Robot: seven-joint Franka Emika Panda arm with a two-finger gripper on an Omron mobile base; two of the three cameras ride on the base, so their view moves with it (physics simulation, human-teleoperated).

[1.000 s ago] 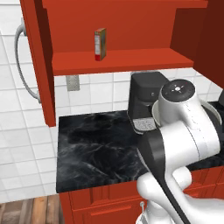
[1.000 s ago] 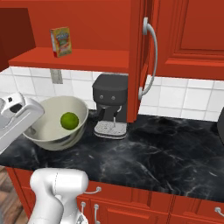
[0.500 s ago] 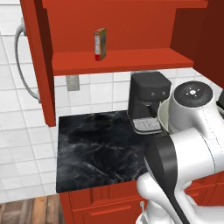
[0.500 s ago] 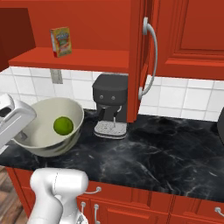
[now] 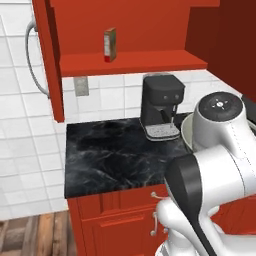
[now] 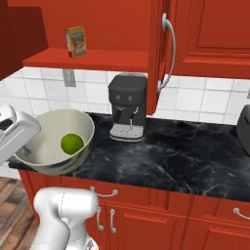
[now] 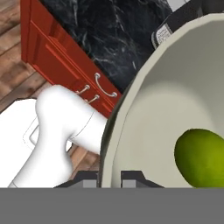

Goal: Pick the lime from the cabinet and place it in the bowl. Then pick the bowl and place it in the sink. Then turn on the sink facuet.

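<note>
Right base view: black marble counter (image 6: 185, 156) | white tile wall (image 6: 215, 105) | end effector (image 7: 110, 177) clamped on bowl (image 6: 46, 146) rim

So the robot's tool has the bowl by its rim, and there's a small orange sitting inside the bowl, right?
Not quite: the fruit inside the bowl is a lime, bright green, not an orange. The right base view shows it plainly, and the hand view shows the tool closed on the bowl's rim with the lime inside.

A kitchen: red cabinets (image 6: 210, 29), marble counter (image 6: 185, 156), coffee machine (image 6: 128, 106), tiled wall (image 5: 20, 130).
</note>
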